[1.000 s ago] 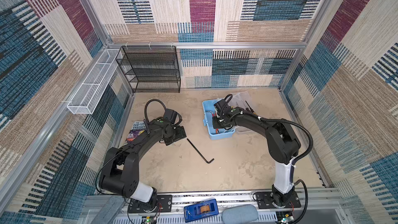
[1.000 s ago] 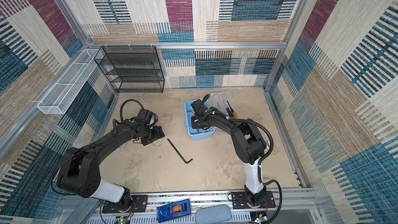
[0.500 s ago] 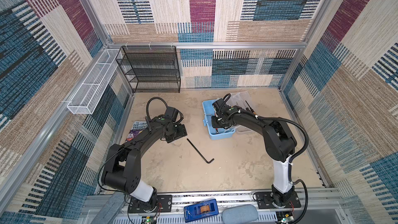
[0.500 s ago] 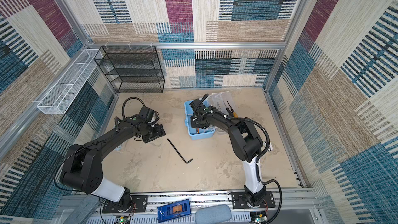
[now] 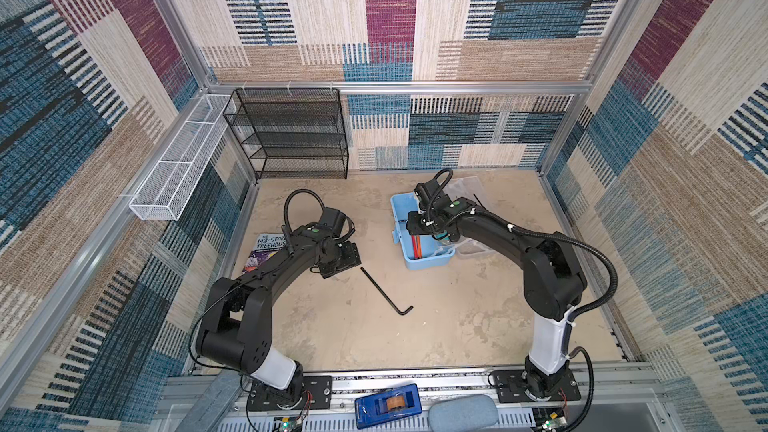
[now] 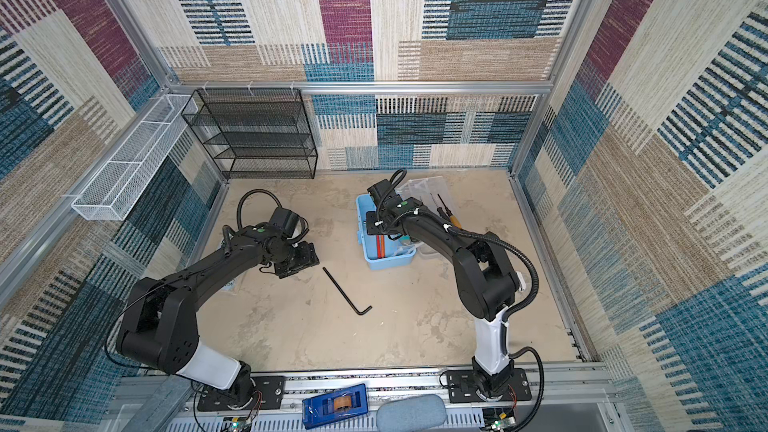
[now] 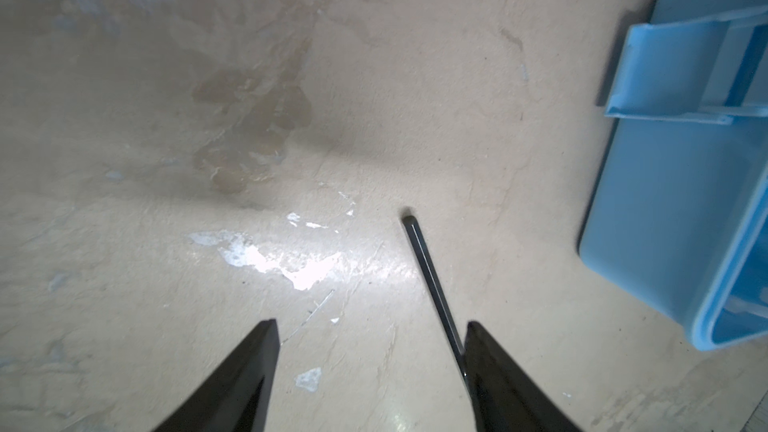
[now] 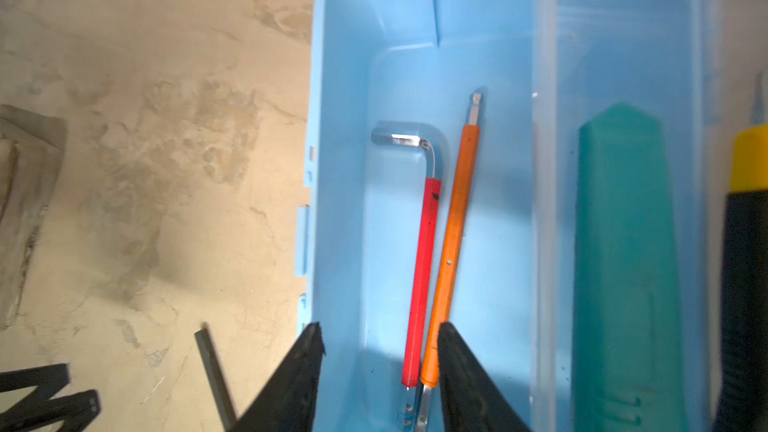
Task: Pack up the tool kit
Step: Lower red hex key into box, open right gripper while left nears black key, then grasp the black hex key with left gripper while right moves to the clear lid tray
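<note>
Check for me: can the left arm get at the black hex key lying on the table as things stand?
Probably yes. The left gripper hangs open low over the table, the black hex key lies loose beside one finger, and nothing stands between them.

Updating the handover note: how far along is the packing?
Done: a red hex key, an orange hex key and a teal tool lie in the blue case. In hand: nothing; right gripper open above them, left gripper open by the black hex key on the table. Left: that key, the screwdrivers beside the case, closing the clear lid.
</note>
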`<action>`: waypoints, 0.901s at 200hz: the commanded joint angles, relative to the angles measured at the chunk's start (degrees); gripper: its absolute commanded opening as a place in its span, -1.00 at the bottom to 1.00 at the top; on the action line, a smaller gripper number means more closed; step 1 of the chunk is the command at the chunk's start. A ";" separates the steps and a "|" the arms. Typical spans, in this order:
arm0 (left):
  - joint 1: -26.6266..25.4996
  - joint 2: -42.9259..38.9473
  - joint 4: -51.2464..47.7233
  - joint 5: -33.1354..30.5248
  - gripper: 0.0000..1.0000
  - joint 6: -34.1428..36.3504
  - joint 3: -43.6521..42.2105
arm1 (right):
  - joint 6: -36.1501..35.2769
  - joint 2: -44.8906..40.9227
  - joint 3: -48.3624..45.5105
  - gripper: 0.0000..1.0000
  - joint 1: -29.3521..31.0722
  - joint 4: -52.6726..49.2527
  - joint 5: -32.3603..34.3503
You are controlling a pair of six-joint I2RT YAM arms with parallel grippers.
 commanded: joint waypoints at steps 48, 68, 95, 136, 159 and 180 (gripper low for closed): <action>-4.62 -0.30 -0.93 -5.71 0.47 -9.29 -1.96 | -10.56 -6.50 -5.78 0.44 -0.03 10.61 0.84; -7.70 0.83 -0.94 -7.48 0.48 -13.12 -1.69 | -14.19 -9.18 -9.13 0.57 -0.08 14.03 1.39; -12.06 2.45 -0.94 -8.64 0.48 -18.30 -1.76 | -16.19 -12.59 -14.36 0.65 -0.36 18.14 3.37; -17.44 3.51 -0.93 -8.57 0.45 -24.49 -3.14 | -15.57 -18.34 -22.13 0.69 -2.41 21.23 5.32; -19.36 4.70 -0.89 -7.16 0.42 -26.03 -3.75 | -14.90 -22.14 -26.55 0.74 -3.32 23.68 6.99; -20.38 5.63 -0.93 -6.17 0.37 -26.27 -3.94 | -15.03 -24.76 -28.83 0.76 -3.55 25.02 8.81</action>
